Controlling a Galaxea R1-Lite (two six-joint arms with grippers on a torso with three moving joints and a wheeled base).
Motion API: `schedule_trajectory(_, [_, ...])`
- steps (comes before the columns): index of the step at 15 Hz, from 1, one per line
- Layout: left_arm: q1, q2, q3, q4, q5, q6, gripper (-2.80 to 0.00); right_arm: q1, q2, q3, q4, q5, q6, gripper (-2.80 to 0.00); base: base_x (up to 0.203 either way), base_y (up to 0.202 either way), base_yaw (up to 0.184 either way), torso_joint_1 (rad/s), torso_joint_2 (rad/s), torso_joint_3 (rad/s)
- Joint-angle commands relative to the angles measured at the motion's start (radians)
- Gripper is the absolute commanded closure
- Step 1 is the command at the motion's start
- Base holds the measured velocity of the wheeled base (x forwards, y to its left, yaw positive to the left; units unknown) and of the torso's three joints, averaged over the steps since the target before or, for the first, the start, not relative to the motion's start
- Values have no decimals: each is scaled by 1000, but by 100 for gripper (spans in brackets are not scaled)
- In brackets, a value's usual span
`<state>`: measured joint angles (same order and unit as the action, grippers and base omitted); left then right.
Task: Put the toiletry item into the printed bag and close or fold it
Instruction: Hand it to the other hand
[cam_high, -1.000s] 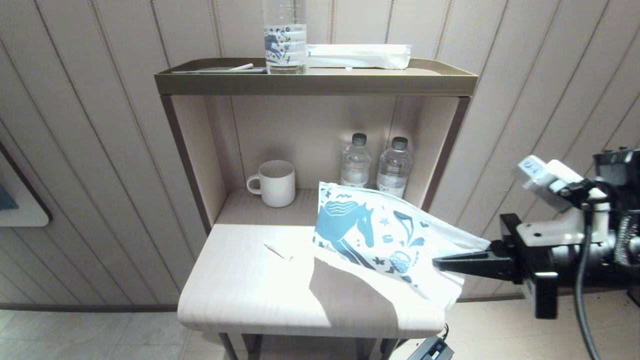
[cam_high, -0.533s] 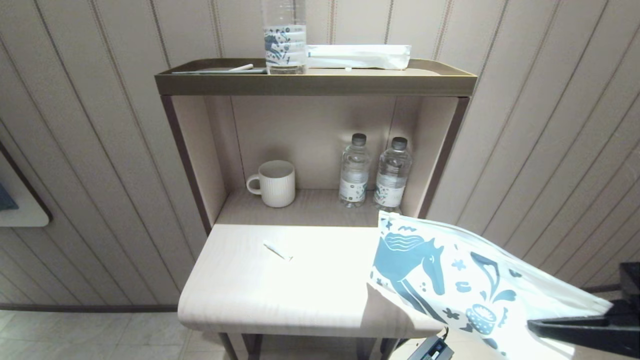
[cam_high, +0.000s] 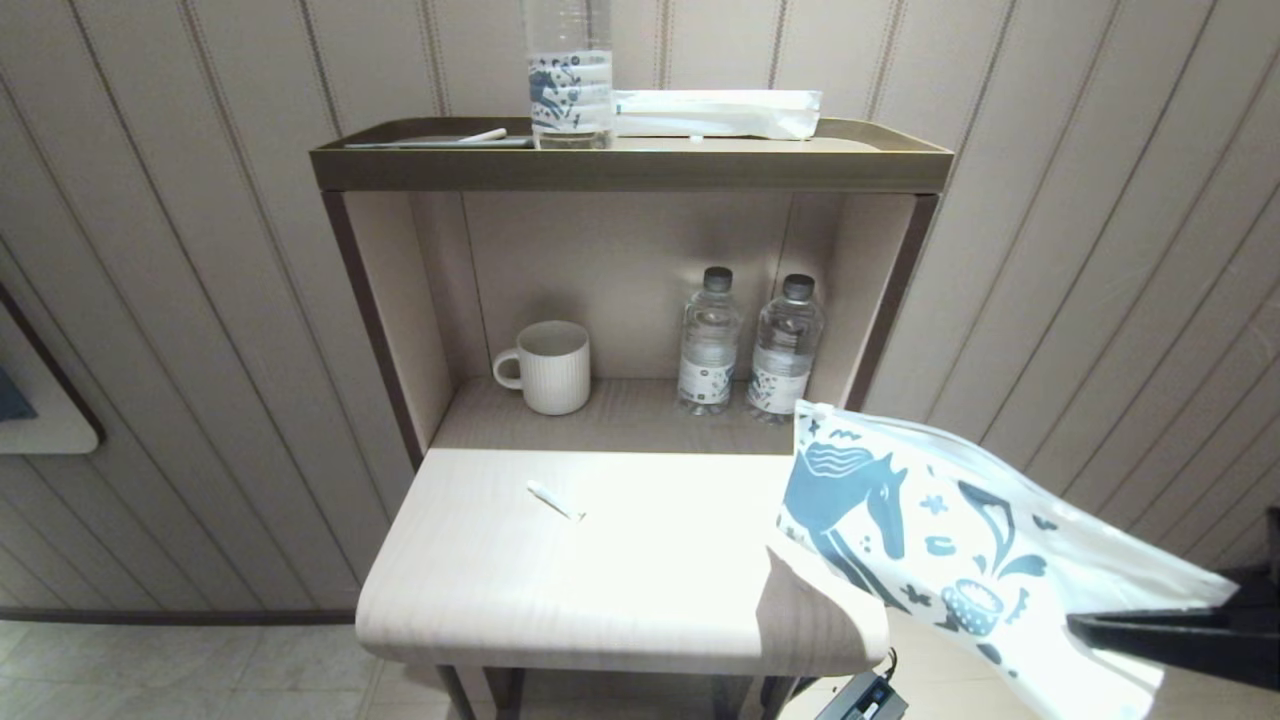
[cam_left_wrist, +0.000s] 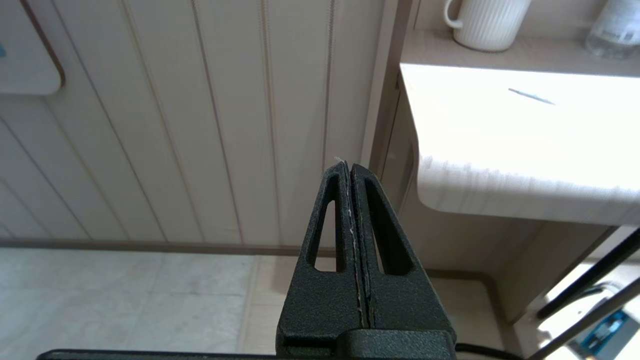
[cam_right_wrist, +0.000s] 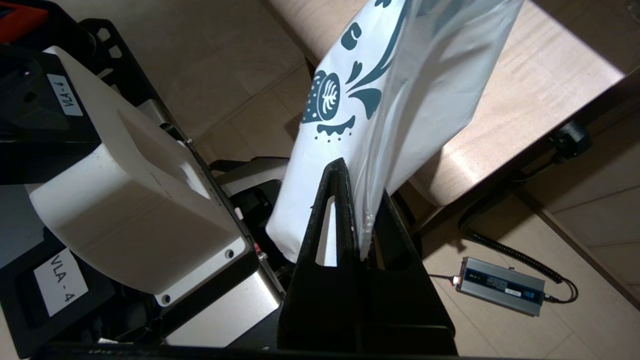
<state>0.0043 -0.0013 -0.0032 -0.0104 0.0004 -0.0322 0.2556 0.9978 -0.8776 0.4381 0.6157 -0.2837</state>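
The printed bag (cam_high: 930, 530), white with a teal horse, hangs in the air off the table's right front corner, pinched at one corner by my right gripper (cam_high: 1090, 625), which is shut on it (cam_right_wrist: 350, 180). In the right wrist view the bag (cam_right_wrist: 390, 95) rises from between the black fingers. The toiletry item (cam_high: 555, 500), a slim white stick, lies alone on the tabletop (cam_high: 480, 580), left of centre; it also shows as a thin sliver (cam_left_wrist: 531, 96). My left gripper (cam_left_wrist: 348, 167) is shut on nothing, above tabletop height off the table's left side, out of the head view.
A white mug (cam_high: 548, 366) and two water bottles (cam_high: 745, 345) stand in the recess behind the tabletop. On the top shelf (cam_high: 630, 165) are a horse-printed clear bottle (cam_high: 570, 75) and a long white packet (cam_high: 715, 112). A power adapter (cam_right_wrist: 502, 286) lies on the floor.
My right gripper has carried the bag from over the table's right half to the right, off the table's corner. The stick has not moved.
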Motion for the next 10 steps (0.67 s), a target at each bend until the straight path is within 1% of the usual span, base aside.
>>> schedule_trajectory(1, [0, 1, 0, -3, 1, -5, 0, 15, -10, 27, -2, 5, 8, 0, 0, 0, 0, 0, 0, 0])
schedule_trajectory(3, [1, 1, 0, -2, 6, 3, 0, 15, -10, 23, -5, 1, 35, 0, 0, 0, 0, 0, 0, 0])
schedule_trajectory(6, [2, 1, -17, 9, 15, 14, 0, 7, -5, -11, -18, -1, 37, 0, 0, 0, 0, 0, 0, 0])
schedule_trajectory(7, [2, 7, -60, 19, 21, 23, 0, 11, -4, -20, -18, -1, 36, 0, 0, 0, 0, 0, 0, 0])
schedule_trajectory(9, [1, 88, -244, 88, 19, 23, 0, 18, 6, -47, -18, 3, 33, 0, 0, 0, 0, 0, 0, 0])
schedule_trajectory(10, [-3, 173, -341, 119, 7, 9, 0, 32, 25, -61, -18, 5, 33, 0, 0, 0, 0, 0, 0, 0])
